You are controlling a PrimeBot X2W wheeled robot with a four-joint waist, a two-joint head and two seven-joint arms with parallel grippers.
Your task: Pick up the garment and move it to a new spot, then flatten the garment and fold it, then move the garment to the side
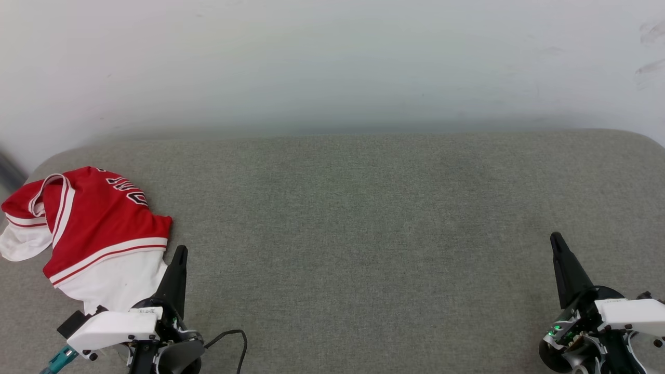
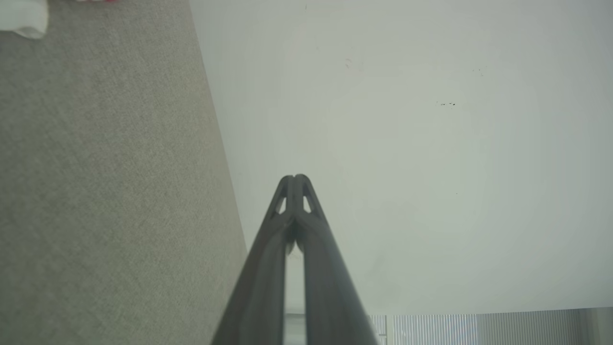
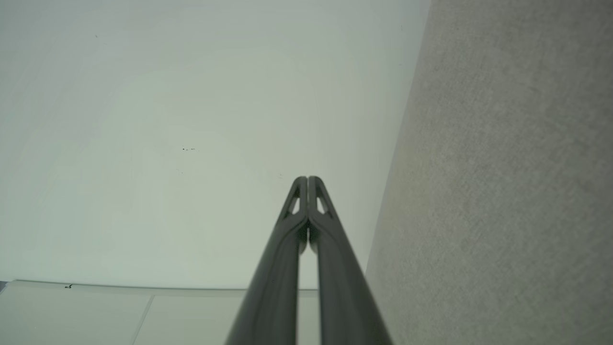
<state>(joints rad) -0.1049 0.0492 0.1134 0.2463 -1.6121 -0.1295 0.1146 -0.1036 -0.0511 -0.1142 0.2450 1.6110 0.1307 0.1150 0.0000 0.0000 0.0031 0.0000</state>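
Observation:
The garment (image 1: 88,228), red with a white lower part, striped trim and black lettering, lies crumpled at the left end of the grey-green cushion (image 1: 363,218). A white corner of the garment (image 2: 21,17) shows at the top left of the left wrist view. My left gripper (image 1: 180,250) is shut and empty, just right of the garment's white lower part, apart from it as far as I can tell. In its own wrist view the left gripper (image 2: 297,178) has its tips pressed together. My right gripper (image 1: 555,237) is shut and empty at the lower right, far from the garment; its tips (image 3: 307,179) meet.
A pale wall (image 1: 332,62) rises directly behind the cushion's far edge. A black cable (image 1: 234,337) loops beside the left wrist. The cushion's rounded corners (image 1: 644,140) fall away at both far ends.

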